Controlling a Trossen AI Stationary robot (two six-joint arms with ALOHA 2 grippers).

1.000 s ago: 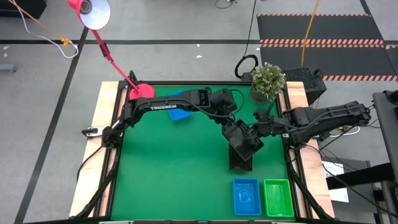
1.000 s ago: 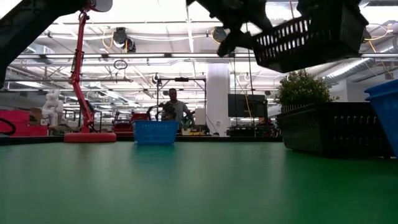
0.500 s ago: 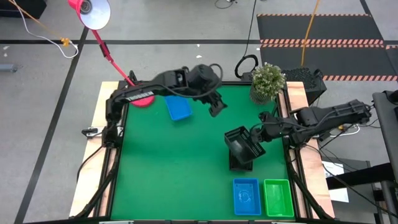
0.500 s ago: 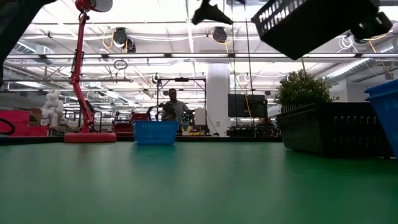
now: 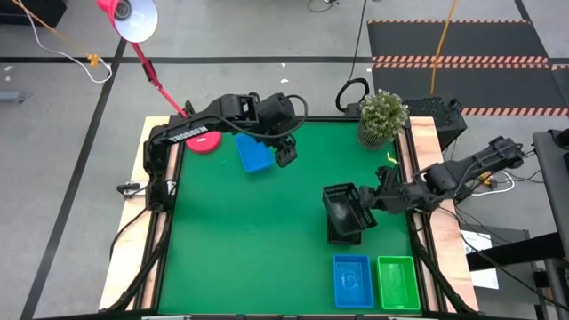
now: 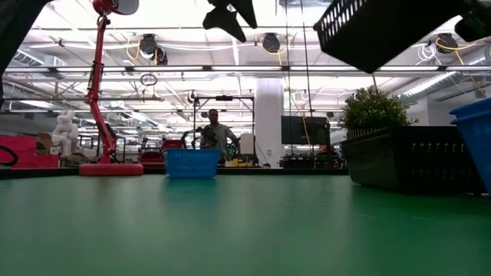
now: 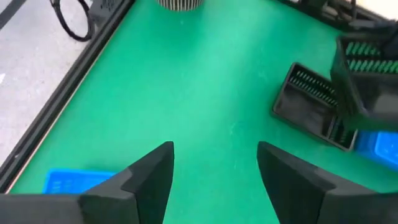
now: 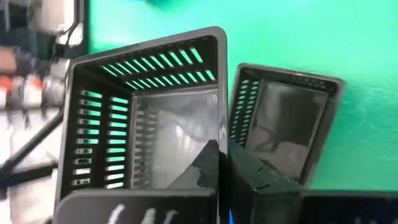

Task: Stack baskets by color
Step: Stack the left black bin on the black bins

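Observation:
My right gripper (image 5: pixel 364 205) is shut on a black basket (image 5: pixel 342 206), lifted and tilted over a second black basket (image 5: pixel 345 235) that rests on its bottom on the green mat. In the low view the held basket (image 6: pixel 383 31) hangs high above the resting one (image 6: pixel 410 157). My left gripper (image 5: pixel 285 158) stands open in the air beside a blue basket (image 5: pixel 255 155) at the far left, touching nothing. Another blue basket (image 5: pixel 352 281) and a green basket (image 5: pixel 397 283) sit side by side near the front edge. My right gripper holds the black basket by one side wall near its rim (image 8: pixel 219 134), one finger (image 8: pixel 208 167) inside the basket and the other (image 8: pixel 258 177) outside. The fingers come slanting down from the table's right. The basket is lifted clear and tilted.
A potted plant (image 5: pixel 383 116) stands at the far right corner and a pink lamp base (image 5: pixel 204 139) at the far left. A wooden frame (image 5: pixel 151 187) borders the mat. Bare green mat (image 5: pixel 249 240) fills the middle and near left. A person (image 6: pixel 212 130) stands far off.
My left gripper has drawn away from the black basket, going up and toward the far left, and now hovers by the blue basket. The black basket stays in my right gripper, which has rolled; the basket has risen and tipped over the other black one.

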